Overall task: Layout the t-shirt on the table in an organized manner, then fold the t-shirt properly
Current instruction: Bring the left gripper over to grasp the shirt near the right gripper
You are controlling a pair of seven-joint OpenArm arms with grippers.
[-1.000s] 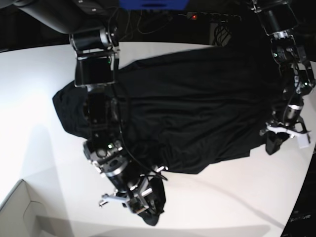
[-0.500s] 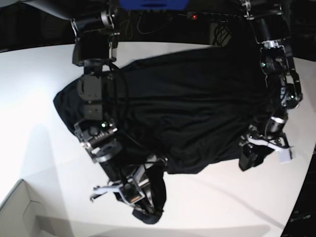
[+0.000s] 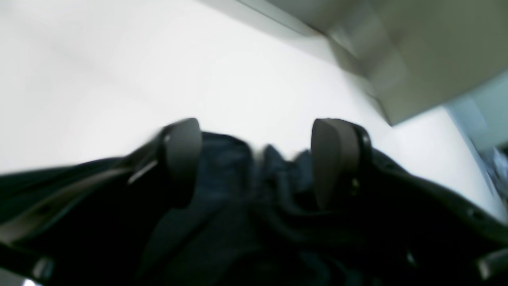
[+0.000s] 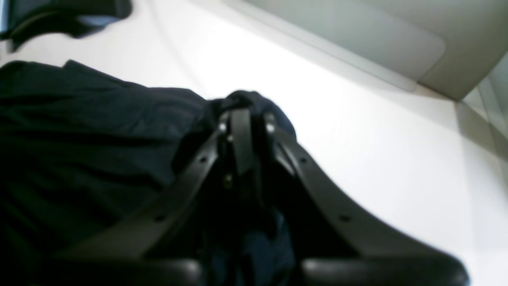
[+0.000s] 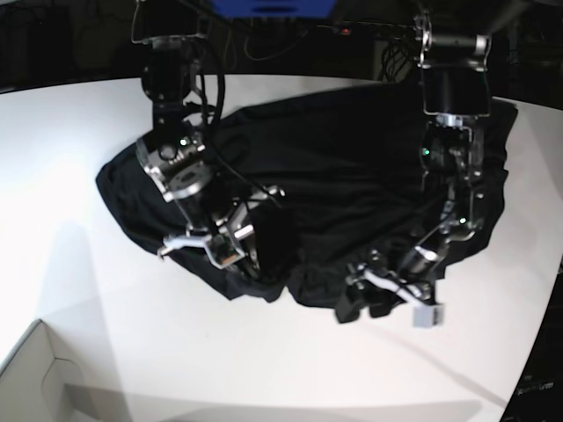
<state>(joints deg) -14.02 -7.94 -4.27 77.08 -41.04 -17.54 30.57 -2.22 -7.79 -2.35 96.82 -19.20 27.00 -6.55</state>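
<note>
We count one shirt (image 5: 352,167), black and rumpled, spread across the far middle of the one white table (image 5: 62,158), with its near edge bunched toward us. Two arms reach over it in the base view, one from each side, and both wrists are held well above the table near that near edge.

The right gripper (image 4: 242,131) sits with its two fingers drawn together, and a dark fold of cloth is pinched between them (the wrist view shows the bunch humped up just past the tips). In the base view that gripper (image 5: 242,251) is on the left side of the picture, over the shirt's near-left part, with fabric gathered around it.

The left gripper (image 3: 258,159) has its two fingers (image 3: 182,155) standing well apart. Wrinkled cloth lies under them, but neither pad presses on it, so we see nothing held. In the base view it (image 5: 374,294) is at the shirt's near-right edge, where the cloth meets bare tabletop.

The left wrist view is blurred, so we cannot tell whether the fingertips touch the fabric or hang above it.

One white box corner (image 5: 31,369) shows at the near-left of the base view, well apart from the shirt. One blue object (image 5: 273,7) sits at the top edge, behind the table.
</note>
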